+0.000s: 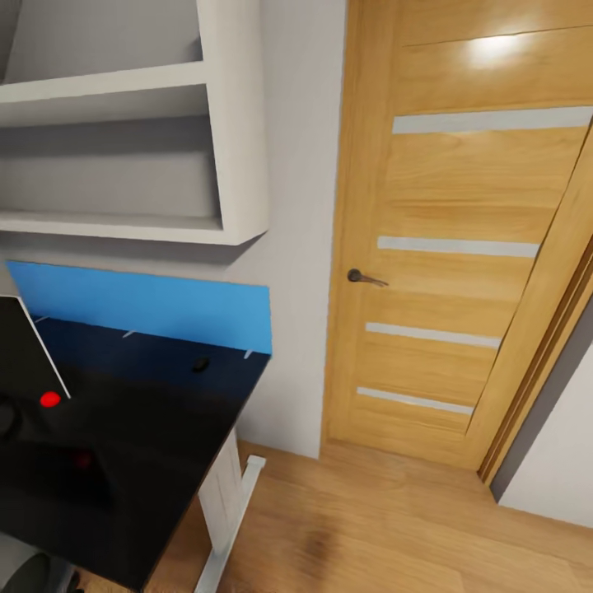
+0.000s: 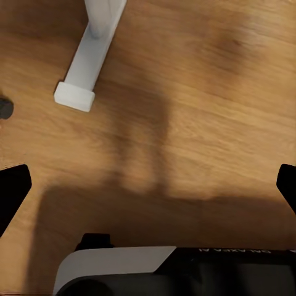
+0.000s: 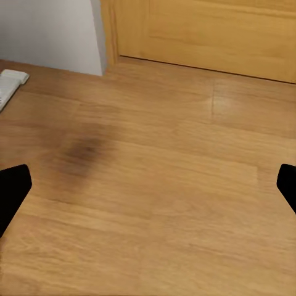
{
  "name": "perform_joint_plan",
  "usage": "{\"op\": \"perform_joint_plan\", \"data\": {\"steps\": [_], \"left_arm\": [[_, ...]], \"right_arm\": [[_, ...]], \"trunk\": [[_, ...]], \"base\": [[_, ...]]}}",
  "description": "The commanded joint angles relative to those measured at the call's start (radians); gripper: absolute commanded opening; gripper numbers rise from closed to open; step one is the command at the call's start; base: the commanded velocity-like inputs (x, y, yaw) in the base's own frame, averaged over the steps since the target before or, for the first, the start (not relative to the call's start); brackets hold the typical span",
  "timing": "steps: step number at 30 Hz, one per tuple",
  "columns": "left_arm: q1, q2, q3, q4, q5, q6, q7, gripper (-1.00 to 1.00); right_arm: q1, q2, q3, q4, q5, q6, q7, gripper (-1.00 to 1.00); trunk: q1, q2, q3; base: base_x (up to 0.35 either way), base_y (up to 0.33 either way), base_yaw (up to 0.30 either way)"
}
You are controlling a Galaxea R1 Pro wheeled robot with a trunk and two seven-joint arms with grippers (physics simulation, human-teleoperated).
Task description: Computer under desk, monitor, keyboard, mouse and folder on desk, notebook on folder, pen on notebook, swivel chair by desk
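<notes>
The black glossy desk (image 1: 156,445) with a blue back panel (image 1: 148,305) stands at the left of the head view. A small dark object (image 1: 200,363), perhaps the mouse, lies near the desk's back right corner. At the far left, a dark slab with a pale edge (image 1: 25,346) leans over the desk, and beside it is a small red spot (image 1: 50,399); I cannot tell what either is. My left gripper (image 2: 148,185) is open over bare wooden floor. My right gripper (image 3: 148,191) is also open above the floor, holding nothing.
White wall shelves (image 1: 123,165) hang above the desk. A wooden door (image 1: 461,247) with a dark handle (image 1: 365,278) is at the right. The desk's white leg and foot (image 2: 86,58) rest on the wooden floor (image 1: 395,527). My own base (image 2: 160,271) shows below the left gripper.
</notes>
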Motion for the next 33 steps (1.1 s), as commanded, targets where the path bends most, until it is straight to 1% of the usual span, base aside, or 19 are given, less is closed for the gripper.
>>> {"op": "perform_joint_plan", "data": {"steps": [1, 21, 29, 33], "left_arm": [[0.0, 0.0, -0.001, -0.001, 0.005, -0.001, 0.0, 1.0], [0.0, 0.0, -0.001, -0.001, 0.006, -0.002, 0.0, 1.0], [0.0, 0.0, 0.0, -0.001, 0.006, -0.002, 0.001, 1.0], [0.0, 0.007, 0.001, -0.001, 0.007, -0.002, 0.003, 1.0]], "right_arm": [[0.0, 0.0, 0.0, 0.0, 0.0, -0.003, -0.002, 1.0], [0.0, 0.001, 0.0, 0.0, 0.0, -0.003, -0.002, 1.0], [0.0, -0.001, 0.002, -0.003, 0.0, -0.009, -0.001, 1.0], [0.0, 0.0, 0.002, -0.004, 0.0, -0.014, -0.002, 1.0]], "trunk": [[0.0, -0.001, -0.002], [0.0, -0.001, -0.017], [0.0, -0.001, -0.018], [0.0, -0.001, -0.018]], "base": [[0.0, -0.115, 0.197], [0.0, -0.115, 0.231], [0.0, -0.096, 0.034], [0.0, -0.015, 0.081]]}}
